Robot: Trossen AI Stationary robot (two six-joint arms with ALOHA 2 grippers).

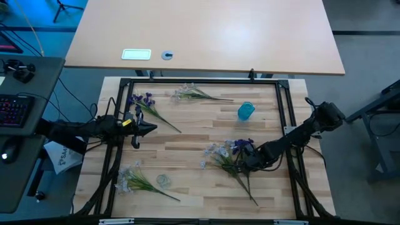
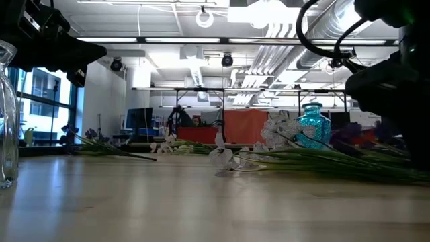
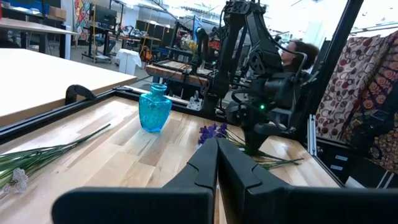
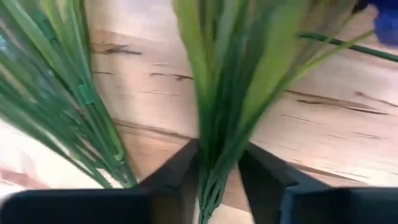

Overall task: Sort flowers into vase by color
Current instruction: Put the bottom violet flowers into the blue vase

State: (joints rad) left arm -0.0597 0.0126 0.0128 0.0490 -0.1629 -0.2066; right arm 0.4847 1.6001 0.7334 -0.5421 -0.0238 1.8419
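Note:
A heap of flowers (image 1: 226, 155) lies right of the table's middle, purple blooms (image 1: 244, 145) beside pale ones (image 1: 215, 150). My right gripper (image 1: 245, 160) is down on this heap, shut on green stems (image 4: 217, 143). A purple sprig (image 1: 144, 103) and a pale sprig (image 1: 194, 94) lie near the far edge, and another pale sprig (image 1: 134, 179) lies at the near left. The blue vase (image 1: 245, 111) stands far right, and the clear vase (image 1: 163, 181) stands near left. My left gripper (image 1: 145, 129) hovers shut over the table's left part. My right gripper pinches a bundle of green stems and leaves (image 4: 214, 165) between its two fingers (image 4: 177, 177), below the purple bloom (image 4: 385, 25). It comes slanting down from the table's right side. The bundle sits close over the wood; I cannot tell whether it is lifted.
A black frame (image 1: 200, 81) runs around the wooden table top. A long stem (image 1: 252, 190) trails from the heap toward the near edge. Bare wood lies in the middle (image 1: 187, 137). A second, pale table (image 1: 206, 31) stands beyond the far edge.

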